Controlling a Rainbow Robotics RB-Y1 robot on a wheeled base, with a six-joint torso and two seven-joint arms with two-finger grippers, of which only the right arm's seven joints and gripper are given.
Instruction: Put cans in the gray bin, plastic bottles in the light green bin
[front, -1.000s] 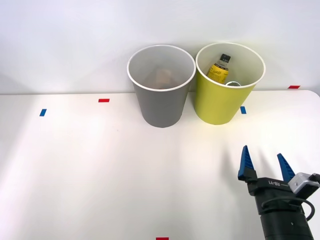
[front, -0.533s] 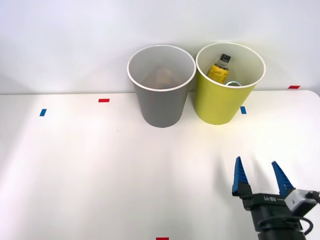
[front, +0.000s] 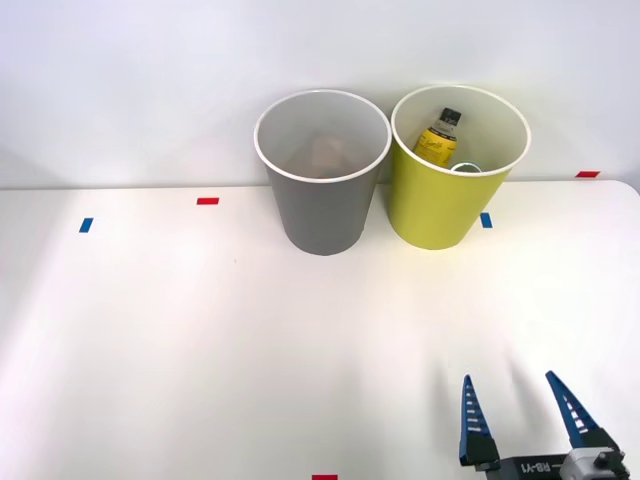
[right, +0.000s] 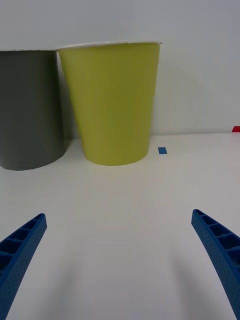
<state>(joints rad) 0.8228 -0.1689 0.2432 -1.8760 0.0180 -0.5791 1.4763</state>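
Two bins, one gray bin (front: 322, 170) and one light green bin (front: 455, 180), and one yellow bottle (front: 438, 138).

Right gripper (front: 522, 417) withdrawing across the table (front: 150, 340), drawing farther from the light green bin (front: 445, 200) toward the front view's lower edge, blue fingers (front: 474, 418) remaining spread, wrist body sinking out of sight.

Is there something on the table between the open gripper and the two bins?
Nothing visible. The table is bare between the right gripper and the gray bin and light green bin. The yellow bottle already stands inside the green one.
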